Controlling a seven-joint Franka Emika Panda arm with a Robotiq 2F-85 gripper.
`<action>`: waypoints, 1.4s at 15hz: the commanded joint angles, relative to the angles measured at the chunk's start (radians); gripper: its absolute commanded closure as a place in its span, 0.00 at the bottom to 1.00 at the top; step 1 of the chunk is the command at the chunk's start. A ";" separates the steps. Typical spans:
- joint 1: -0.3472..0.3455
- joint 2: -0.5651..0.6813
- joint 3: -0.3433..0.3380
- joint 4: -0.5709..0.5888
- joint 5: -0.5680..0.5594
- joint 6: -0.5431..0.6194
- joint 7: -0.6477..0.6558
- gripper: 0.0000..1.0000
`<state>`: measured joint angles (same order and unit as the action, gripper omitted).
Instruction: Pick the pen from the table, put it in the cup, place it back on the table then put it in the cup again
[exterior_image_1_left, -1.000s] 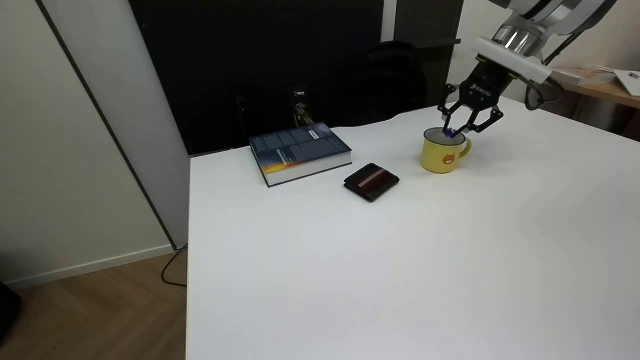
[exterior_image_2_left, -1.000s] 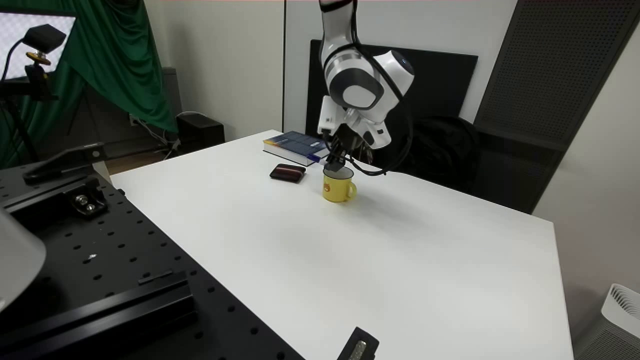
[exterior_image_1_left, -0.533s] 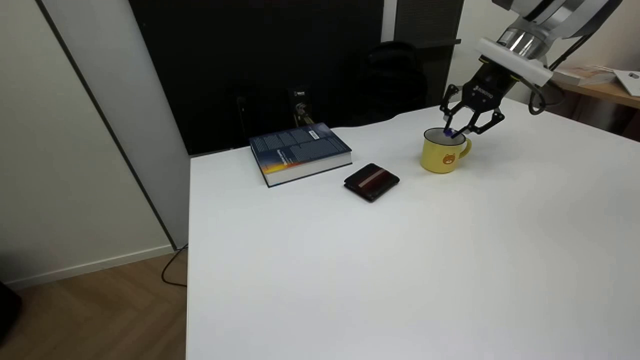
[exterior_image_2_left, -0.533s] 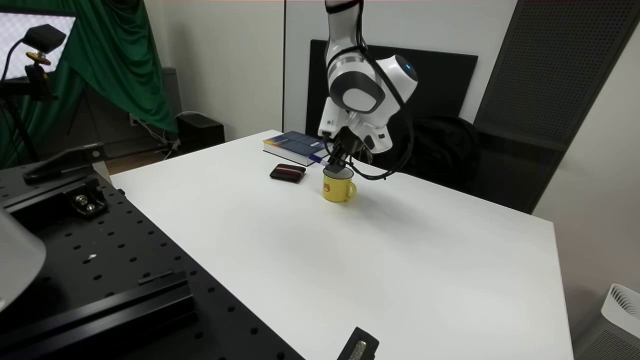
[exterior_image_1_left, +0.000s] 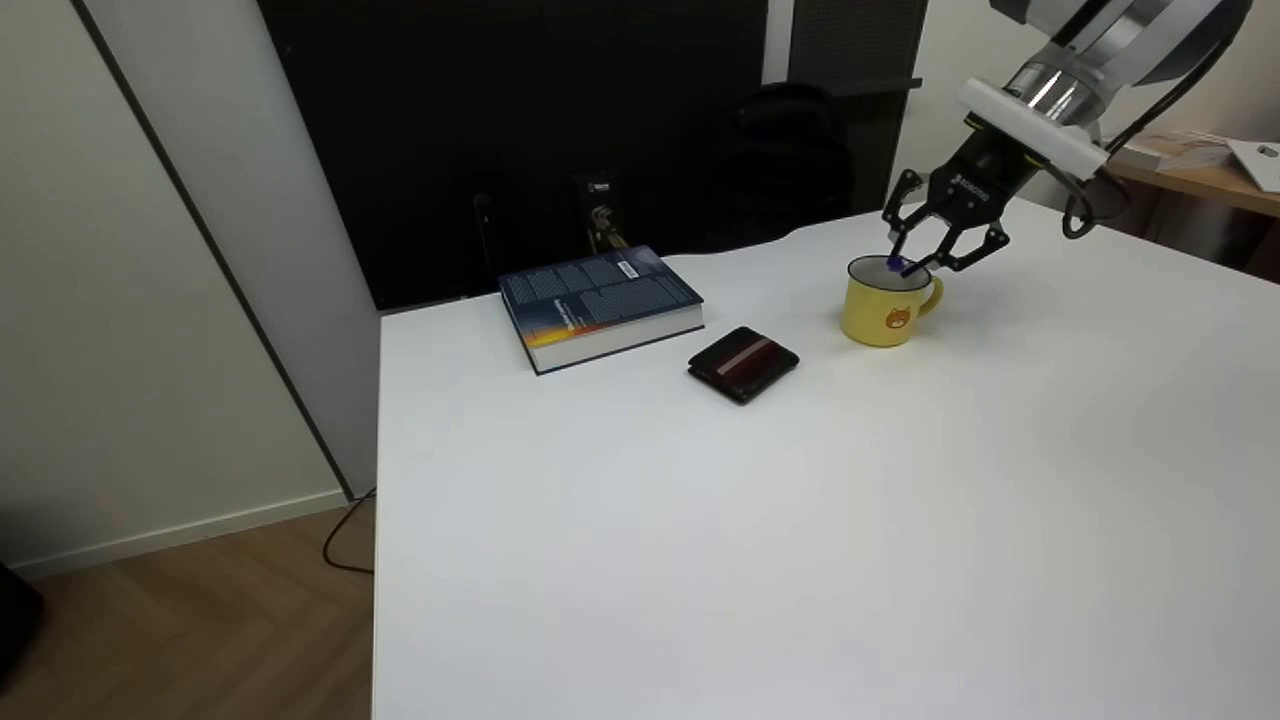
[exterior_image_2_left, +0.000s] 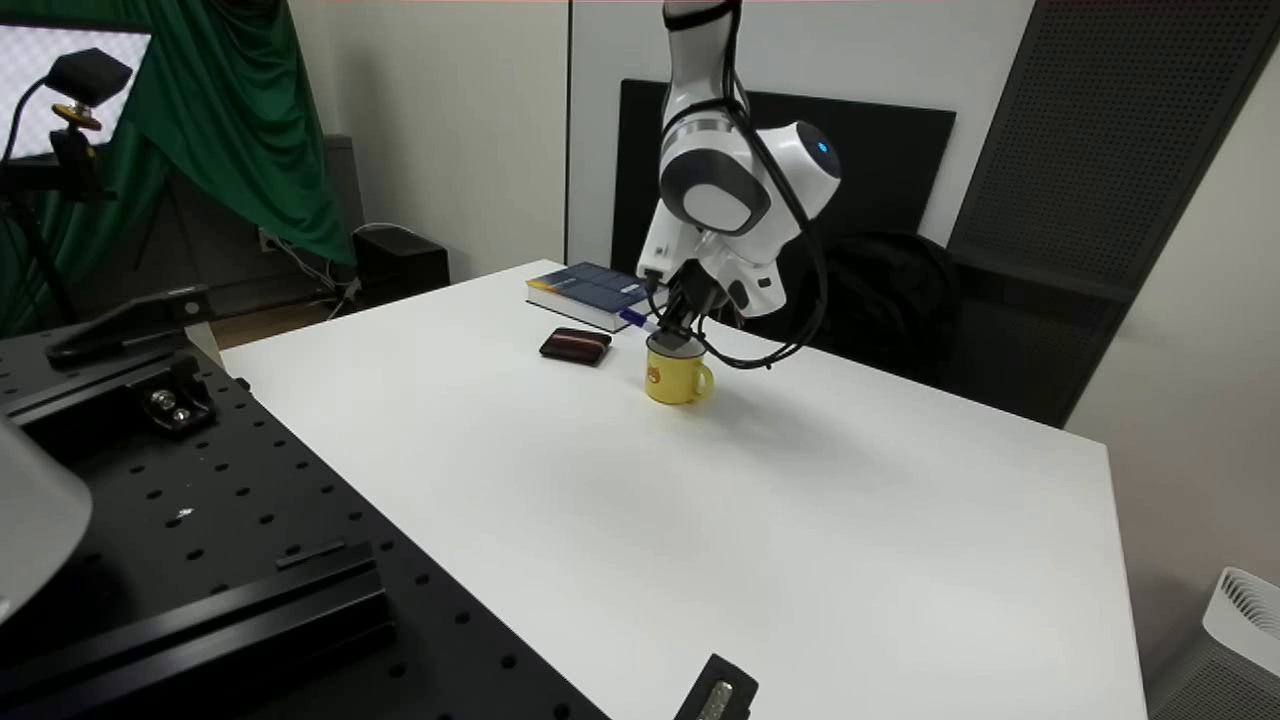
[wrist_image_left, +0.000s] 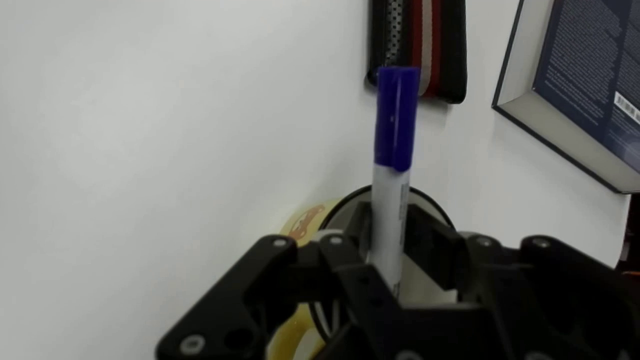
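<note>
At the far, round yellow mug, the black metal gripper clamps the slim blue-and-white plastic pen between its fingers; steepen it before release.

Yellow, black-rimmed cup; black wallet, red-striped; pen blue toward twelve o'clock in the wrist view, white toward six.

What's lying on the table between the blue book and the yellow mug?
A dark striped wallet, mostly on the near side of the straight line from book to mug, as an exterior view shows.
</note>
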<state>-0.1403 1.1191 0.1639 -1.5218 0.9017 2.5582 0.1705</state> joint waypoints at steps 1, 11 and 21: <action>-0.012 -0.001 0.012 -0.003 0.049 -0.007 -0.029 0.94; -0.004 0.000 0.005 -0.011 0.104 -0.010 -0.060 0.48; 0.026 -0.026 -0.016 -0.036 0.047 -0.026 -0.154 0.00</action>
<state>-0.1377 1.1229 0.1653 -1.5316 0.9801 2.5520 0.0754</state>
